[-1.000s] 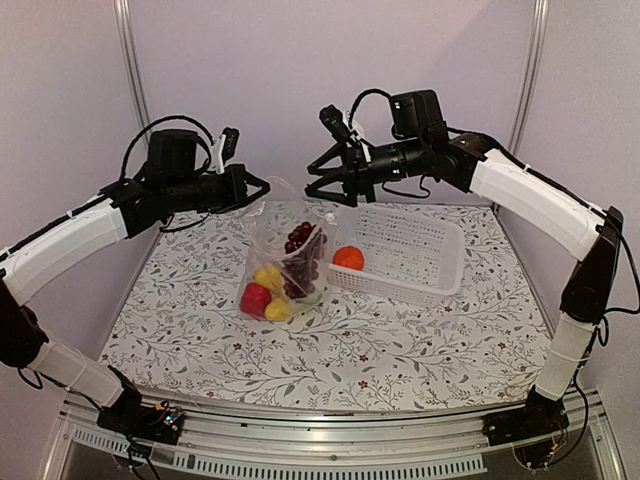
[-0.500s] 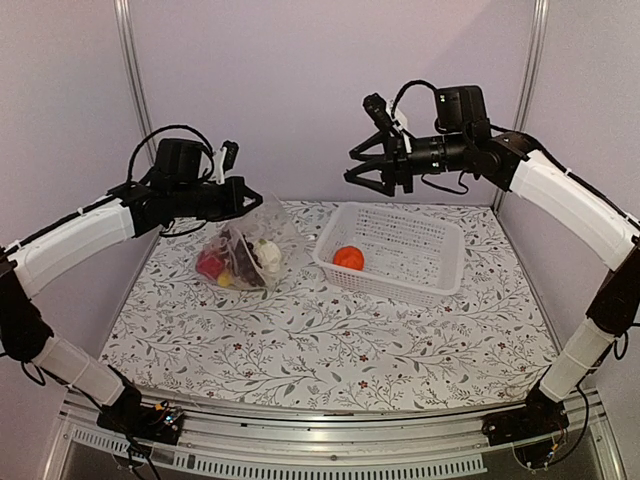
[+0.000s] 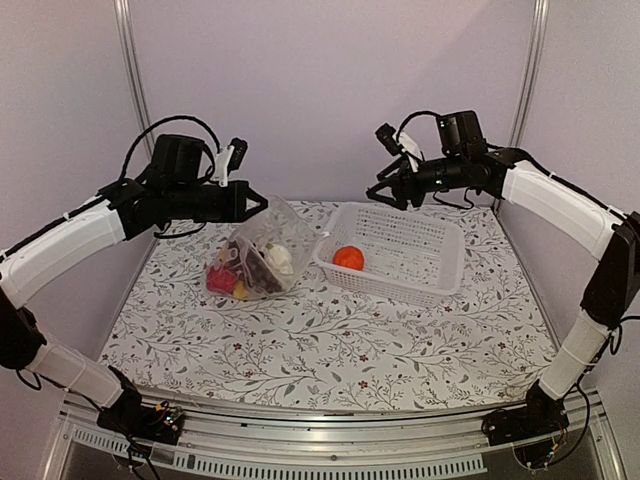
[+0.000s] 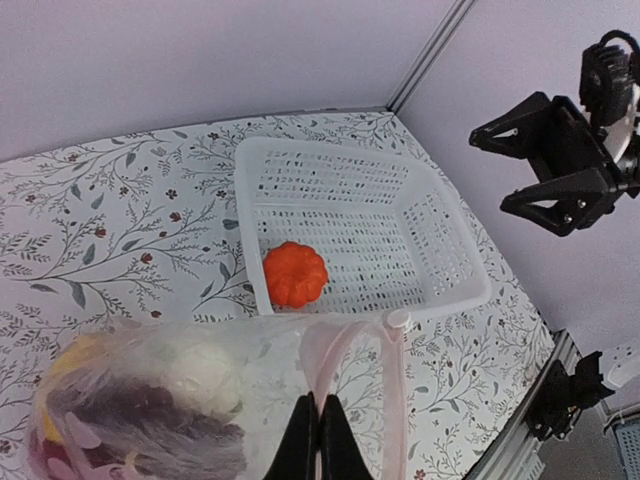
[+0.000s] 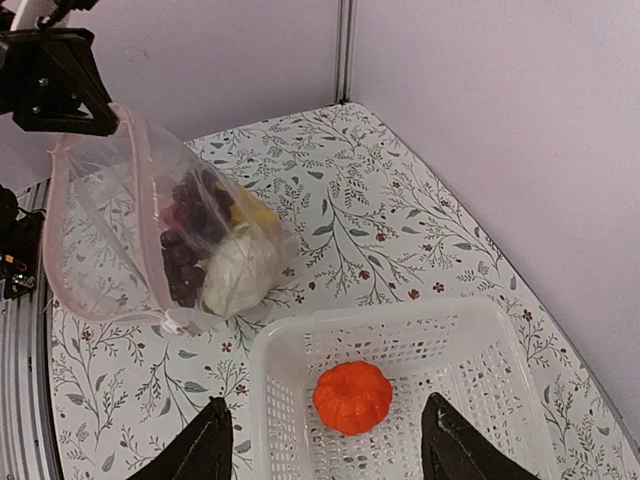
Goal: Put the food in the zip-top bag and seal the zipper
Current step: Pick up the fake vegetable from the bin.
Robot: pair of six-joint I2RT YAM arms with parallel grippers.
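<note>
The clear zip-top bag [image 3: 255,258] hangs tilted from my left gripper [image 3: 262,203], which is shut on the mouth edge beside the pinkish zipper [image 4: 393,400]. Inside lie white cauliflower [image 5: 235,275], dark grapes [image 5: 185,250] and red and yellow pieces [image 3: 222,280]. An orange round fruit [image 3: 348,258] sits alone in the white lattice basket [image 3: 400,290]. My right gripper [image 3: 385,190] hovers open above the basket's front part. In its wrist view the orange fruit [image 5: 352,397] lies below and between the black fingers [image 5: 210,440].
The floral cloth [image 3: 350,350] covers the table. The basket's left rim [image 4: 255,290] is close to the bag's mouth. Lilac walls and metal posts [image 3: 130,70] enclose the back and sides.
My right gripper has left the bag's mouth and moved right, over the basket. The bag has swung left and tipped over, held by the left gripper alone.
</note>
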